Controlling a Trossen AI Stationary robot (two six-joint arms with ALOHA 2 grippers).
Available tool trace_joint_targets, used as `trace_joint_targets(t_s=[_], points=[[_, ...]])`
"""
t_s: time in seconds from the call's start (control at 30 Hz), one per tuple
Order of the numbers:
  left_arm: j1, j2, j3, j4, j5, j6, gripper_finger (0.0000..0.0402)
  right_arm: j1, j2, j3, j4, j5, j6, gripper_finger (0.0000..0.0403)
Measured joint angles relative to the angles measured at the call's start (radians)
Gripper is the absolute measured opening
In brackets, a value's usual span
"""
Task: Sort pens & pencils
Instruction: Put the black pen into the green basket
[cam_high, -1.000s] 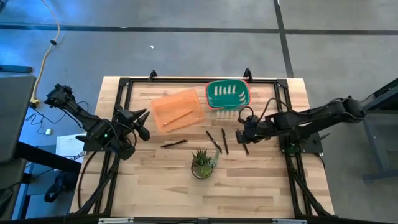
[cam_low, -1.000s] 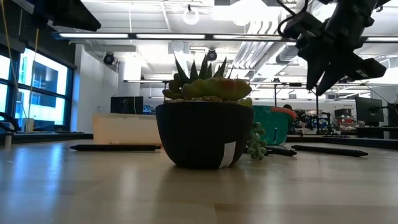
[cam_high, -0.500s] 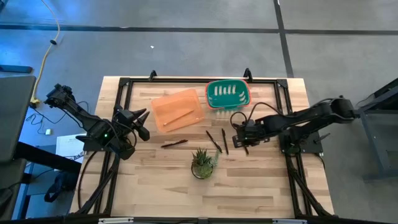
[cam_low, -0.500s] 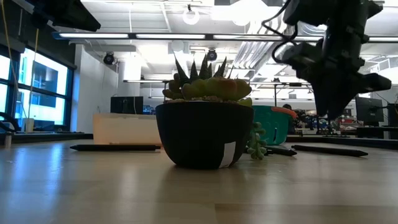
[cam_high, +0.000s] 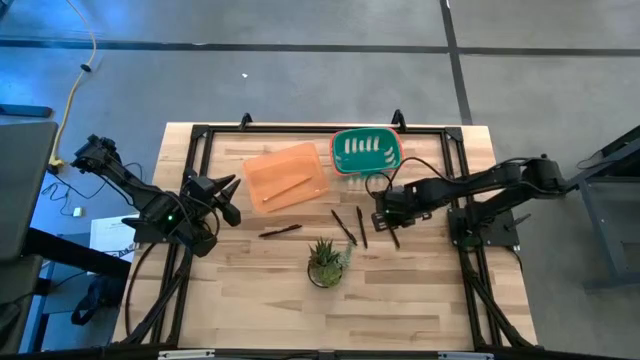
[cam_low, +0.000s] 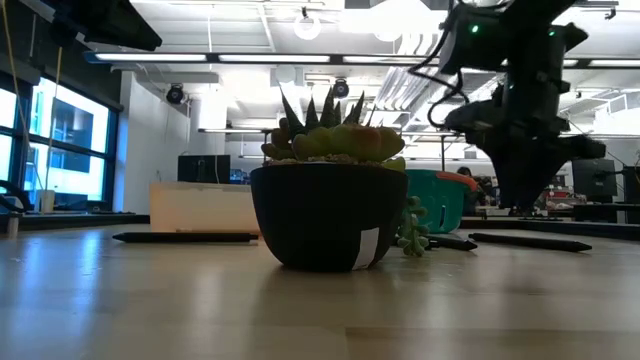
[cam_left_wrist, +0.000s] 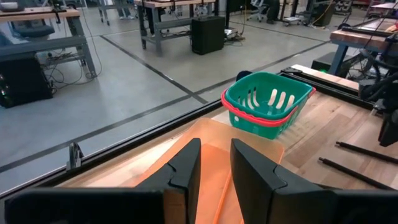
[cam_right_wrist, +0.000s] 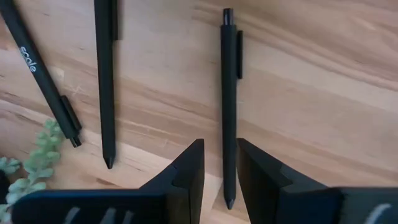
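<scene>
My right pincer (cam_high: 384, 213) has slid over twd the pens (cam_high: 349, 226) & now hangs right above one black pen (cam_right_wrist: 228, 93) lying on the table (cam_high: 420, 300). It's a little apart, w/ nothing in it. Pick-up looks next. Left pincer (cam_high: 229, 201) waits far off.
</scene>
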Motion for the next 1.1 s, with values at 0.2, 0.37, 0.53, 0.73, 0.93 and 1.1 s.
trace_joint_targets(t_s=[0.2, 0.37, 0.53, 0.73, 0.93, 1.1], points=[[0.000, 0.000, 0.000, 0.007, 0.000, -0.001, 0.0076, -0.023, 0.021, 0.000, 0.016, -0.018, -0.043, 0.0083], [0.000, 0.000, 0.000, 0.006, 0.001, -0.001, 0.0076, -0.039, 0.037, 0.000, 0.014, -0.016, -0.080, 0.0083], [0.000, 0.000, 0.000, 0.005, 0.000, -0.001, 0.0076, -0.050, 0.070, 0.000, 0.015, -0.030, -0.121, 0.0083], [0.000, 0.000, 0.000, 0.006, 0.000, -0.001, 0.0076, -0.050, 0.091, 0.000, 0.022, -0.035, -0.151, 0.0083], [0.000, 0.000, 0.000, 0.006, 0.000, -0.001, 0.0076, -0.050, 0.092, 0.000, 0.030, -0.028, -0.172, 0.0083], [0.000, 0.000, 0.000, 0.007, 0.000, -0.002, 0.0076, -0.050, 0.105, 0.000, 0.035, -0.028, -0.183, 0.0083]])
